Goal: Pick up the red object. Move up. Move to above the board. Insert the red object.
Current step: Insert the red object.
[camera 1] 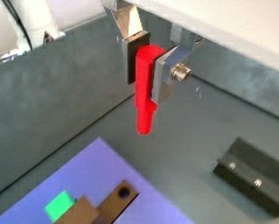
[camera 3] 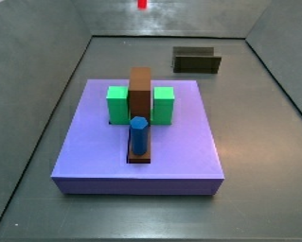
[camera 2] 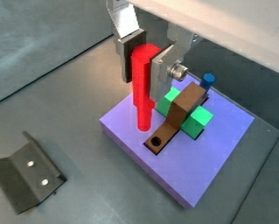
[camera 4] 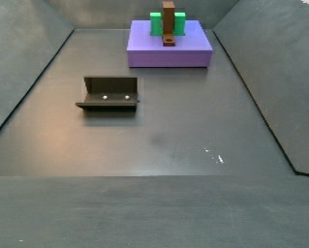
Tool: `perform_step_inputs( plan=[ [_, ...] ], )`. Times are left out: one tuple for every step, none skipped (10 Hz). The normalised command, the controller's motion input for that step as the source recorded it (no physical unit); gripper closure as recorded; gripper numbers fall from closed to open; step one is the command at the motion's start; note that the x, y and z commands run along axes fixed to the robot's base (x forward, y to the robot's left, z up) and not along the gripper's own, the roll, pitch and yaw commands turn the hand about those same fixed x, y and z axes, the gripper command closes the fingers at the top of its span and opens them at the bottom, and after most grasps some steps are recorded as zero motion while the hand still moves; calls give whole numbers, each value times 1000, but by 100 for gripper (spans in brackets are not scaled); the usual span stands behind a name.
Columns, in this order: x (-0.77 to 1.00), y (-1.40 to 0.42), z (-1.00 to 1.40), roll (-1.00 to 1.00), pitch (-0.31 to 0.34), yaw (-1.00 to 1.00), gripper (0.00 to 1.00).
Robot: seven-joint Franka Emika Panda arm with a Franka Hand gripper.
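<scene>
My gripper (camera 1: 149, 73) is shut on the red object (camera 1: 146, 96), a slim red peg that hangs upright below the fingers; both wrist views show the gripper (camera 2: 145, 66) and the peg (camera 2: 142, 87). In a side view only the peg's tip (camera 3: 143, 4) shows, high above the far floor. The board (camera 3: 140, 102), a narrow brown slab between two green blocks (camera 3: 117, 105), lies on a purple platform (camera 3: 140, 161). A blue peg (camera 3: 138, 135) stands in the board's near end. In a wrist view the board (camera 2: 177, 118) lies beyond and below the peg's tip.
The fixture (camera 3: 196, 60) stands on the grey floor, apart from the platform, and shows in the wrist views too (camera 2: 28, 171) (camera 1: 256, 175). Sloping grey walls enclose the floor. In a side view the fixture (camera 4: 108, 93) sits left of mid-floor, the platform (camera 4: 169, 50) at the far end.
</scene>
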Motion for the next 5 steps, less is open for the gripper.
perform_step_inputs(
  plan=[
    [-74,-540,-980,90,-149,-6,100],
    [-46,-486,-931,100,-173,0,100],
    [-6,-397,-846,136,-197,0,100],
    [-17,-74,-894,77,-187,0,100],
    [-174,0,-880,29,-203,0,100]
  ],
)
